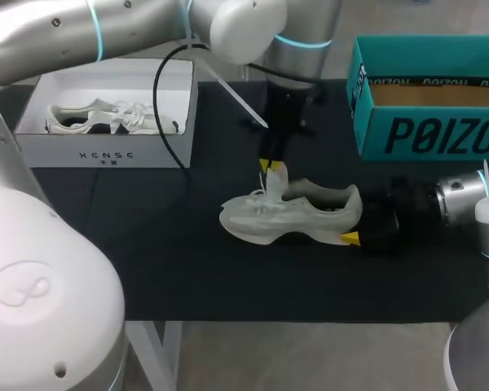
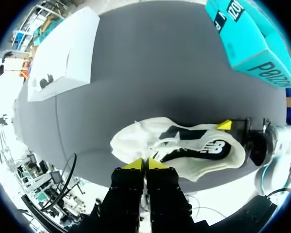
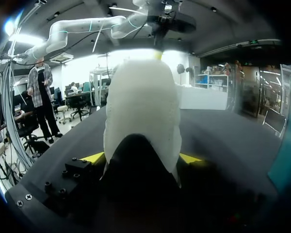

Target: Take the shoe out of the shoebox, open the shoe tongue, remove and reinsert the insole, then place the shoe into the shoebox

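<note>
We have the shoe out and standing on its sole on the dark desk, about midway between the white shoebox and the teal shoebox, so the first step looks finished. A second shoe lies in the white box. The teal box shows its brown inside from the head view. Our right claw has the shoe by the heel, with a yellow tip pressed on each side and the fingers spread only as wide as the heel. Our left claw comes down from above on the shoe's throat with its tips pinched together and no gap showing. In the head view a pale flap, which we take for the tongue, stands up from the laces to those tips, so we judge it is gripped there. That puts us in the tongue-opening step, with the heel braced. We cannot see the insole clearly inside the dark opening, and we judge it has not come out. Still to do are lifting the insole out, seating it again, and putting the shoe into a shoebox.
</note>
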You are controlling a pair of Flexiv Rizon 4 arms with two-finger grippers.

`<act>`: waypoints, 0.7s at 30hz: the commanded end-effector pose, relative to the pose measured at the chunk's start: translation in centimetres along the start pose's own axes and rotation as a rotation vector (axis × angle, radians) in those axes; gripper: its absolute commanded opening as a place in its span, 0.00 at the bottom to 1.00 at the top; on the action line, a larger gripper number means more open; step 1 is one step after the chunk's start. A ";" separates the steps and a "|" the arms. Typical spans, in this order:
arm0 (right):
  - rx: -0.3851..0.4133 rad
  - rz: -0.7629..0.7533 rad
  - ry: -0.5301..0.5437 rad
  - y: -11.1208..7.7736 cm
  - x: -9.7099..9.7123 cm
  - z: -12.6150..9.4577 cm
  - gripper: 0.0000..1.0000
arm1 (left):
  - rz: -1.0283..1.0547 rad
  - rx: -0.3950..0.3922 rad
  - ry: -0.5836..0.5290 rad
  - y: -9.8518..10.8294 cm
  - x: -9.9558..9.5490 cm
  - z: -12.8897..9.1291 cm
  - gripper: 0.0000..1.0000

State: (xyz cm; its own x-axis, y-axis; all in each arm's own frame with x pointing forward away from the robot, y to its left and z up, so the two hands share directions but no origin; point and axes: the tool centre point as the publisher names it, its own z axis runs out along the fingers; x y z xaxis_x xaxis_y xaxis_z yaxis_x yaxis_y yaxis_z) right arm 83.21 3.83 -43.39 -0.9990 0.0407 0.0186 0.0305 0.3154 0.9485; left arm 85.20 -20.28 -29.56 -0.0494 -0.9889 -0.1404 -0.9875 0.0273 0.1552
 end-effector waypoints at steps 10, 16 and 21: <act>0.003 0.001 0.000 -0.2 -0.1 0.4 0.00 | -0.014 -0.157 0.134 0.4 1.7 2.1 0.78; 0.003 0.001 0.000 -0.2 -0.1 0.4 0.00 | 0.011 -0.168 0.115 0.6 2.9 2.6 0.33; 0.003 0.001 0.000 -0.2 -0.1 0.4 0.00 | 0.022 -0.173 0.111 0.7 2.9 2.5 0.00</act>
State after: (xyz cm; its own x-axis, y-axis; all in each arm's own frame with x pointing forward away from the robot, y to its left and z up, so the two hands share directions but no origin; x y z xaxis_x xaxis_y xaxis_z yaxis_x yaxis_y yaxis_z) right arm 83.21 3.83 -43.40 -0.9990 0.0406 0.0185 0.0304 0.3154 0.9485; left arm 83.66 -22.53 -32.38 -0.0415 -0.9989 -0.0226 -0.9467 0.0321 0.3204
